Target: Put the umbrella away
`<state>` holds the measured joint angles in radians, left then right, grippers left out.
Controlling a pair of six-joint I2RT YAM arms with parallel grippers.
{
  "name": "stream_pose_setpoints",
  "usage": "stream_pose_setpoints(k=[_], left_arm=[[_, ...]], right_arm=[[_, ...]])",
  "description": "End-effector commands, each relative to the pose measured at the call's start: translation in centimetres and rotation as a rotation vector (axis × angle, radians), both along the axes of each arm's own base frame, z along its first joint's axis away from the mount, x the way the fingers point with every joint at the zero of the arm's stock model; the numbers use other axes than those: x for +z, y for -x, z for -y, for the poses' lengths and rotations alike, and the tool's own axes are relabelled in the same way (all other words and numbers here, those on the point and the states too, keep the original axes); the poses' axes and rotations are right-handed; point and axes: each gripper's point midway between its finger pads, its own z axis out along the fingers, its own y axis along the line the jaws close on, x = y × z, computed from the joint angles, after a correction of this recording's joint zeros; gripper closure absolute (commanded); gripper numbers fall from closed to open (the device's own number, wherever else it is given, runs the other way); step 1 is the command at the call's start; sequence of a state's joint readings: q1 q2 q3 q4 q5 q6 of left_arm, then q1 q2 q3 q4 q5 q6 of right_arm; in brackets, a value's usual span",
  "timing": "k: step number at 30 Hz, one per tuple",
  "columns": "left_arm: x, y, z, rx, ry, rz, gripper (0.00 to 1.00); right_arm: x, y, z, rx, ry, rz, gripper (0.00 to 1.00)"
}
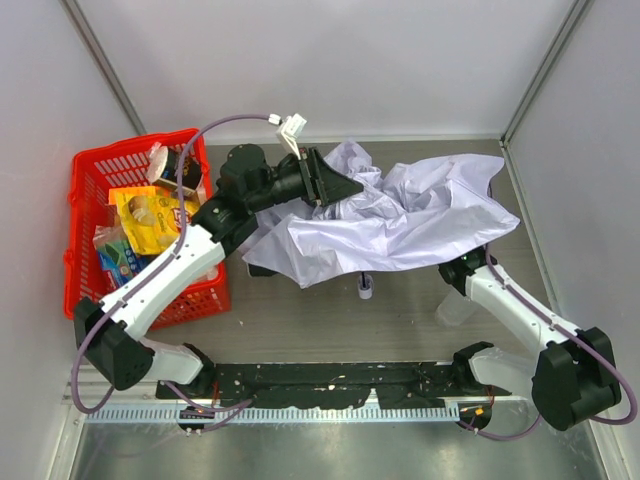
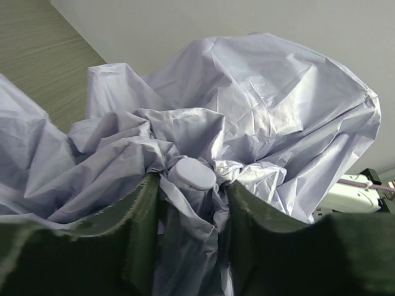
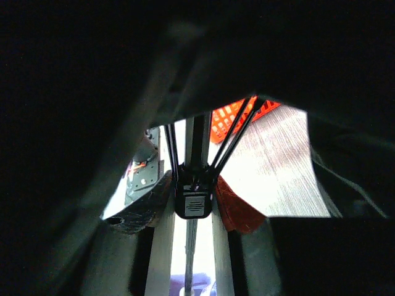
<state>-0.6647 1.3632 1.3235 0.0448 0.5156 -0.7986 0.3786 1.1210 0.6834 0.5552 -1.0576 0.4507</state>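
Here, the red basket (image 1: 100, 170) stands at the left. Beside it the left fingers (image 2: 136, 234) are closed on the bunched cloth around the top cap of the umbrella (image 1: 400, 220), which is held up, crumpled, above the worktop (image 1: 400, 320). Under the cloth, the right fingers (image 3: 142, 206) clamp its shaft. I judge that folding and storing are not yet done.
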Motion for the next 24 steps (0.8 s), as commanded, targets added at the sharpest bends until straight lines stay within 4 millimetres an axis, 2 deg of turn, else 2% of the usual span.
stream_pose_setpoints(k=[1, 2, 3, 4, 6, 7, 8, 9, 10, 11, 12, 14, 17, 20, 21, 22, 24], left_arm=[[2.2, 2.8, 1.3, -0.108, 0.056, 0.024, 0.72], [2.2, 2.8, 1.2, -0.102, 0.057, 0.025, 0.86], [2.2, 2.8, 1.0, -0.087, 0.06, 0.027, 0.95], [2.4, 2.6, 0.7, -0.061, 0.067, 0.038, 1.0], [2.9, 2.2, -0.3, 0.007, 0.077, 0.068, 1.0], [3.2, 1.9, -0.9, 0.046, 0.078, 0.083, 1.0], [3.5, 1.6, -1.5, 0.091, 0.077, 0.094, 1.0], [3.7, 1.2, -2.2, 0.138, 0.072, 0.108, 1.0], [4.1, 1.1, -2.9, 0.176, 0.075, 0.118, 1.0], [4.4, 0.8, -3.6, 0.22, 0.082, 0.127, 1.0], [4.5, 0.6, -4.2, 0.259, 0.087, 0.129, 1.0], [5.0, 0.4, -5.5, 0.326, 0.11, 0.129, 1.0], [4.8, -0.2, -6.9, 0.411, 0.119, 0.1, 1.0], [4.2, -0.8, -8.3, 0.495, 0.098, 0.069, 1.0], [3.3, -0.9, -8.6, 0.51, 0.06, 0.045, 1.0], [2.9, -1.0, -9.0, 0.531, 0.042, 0.032, 1.0], [2.4, -1.0, -9.4, 0.551, 0.025, 0.016, 1.0]], right_arm=[[5.1, 0.2, -0.5, 0.002, -0.058, 0.202, 0.99], [5.3, 0.0, -0.4, -0.005, -0.06, 0.202, 0.99], [5.2, -0.4, -0.5, -0.024, -0.062, 0.183, 0.99], [5.3, -0.7, -0.5, -0.047, -0.066, 0.173, 0.99], [5.0, -1.7, -0.4, -0.11, -0.077, 0.122, 0.96], [4.9, -2.3, -0.2, -0.158, -0.087, 0.082, 0.84], [4.1, -2.3, -0.2, -0.179, -0.086, 0.05, 0.76], [3.8, -2.8, 0.1, -0.231, -0.095, 0.024, 0.62], [2.2, -2.8, 0.2, -0.251, -0.082, -0.009, 0.55], [1.7, -3.4, 0.5, -0.301, -0.084, -0.027, 0.31], [0.1, -4.0, 0.8, -0.359, -0.074, -0.068, 0.29], [-0.9, -3.8, 1.0, -0.392, -0.1, -0.097, 0.28], [-0.9, -2.7, 0.8, -0.408, -0.17, -0.101, 0.27], [-2.0, -2.8, 0.3, -0.5, -0.096, -0.076, 0.27], [-1.5, -2.4, 0.2, -0.511, -0.096, -0.048, 0.27], [-1.8, -2.6, 0.3, -0.563, -0.082, -0.039, 0.27], [-1.1, -2.0, 0.5, -0.585, -0.081, 0.014, 0.27]])
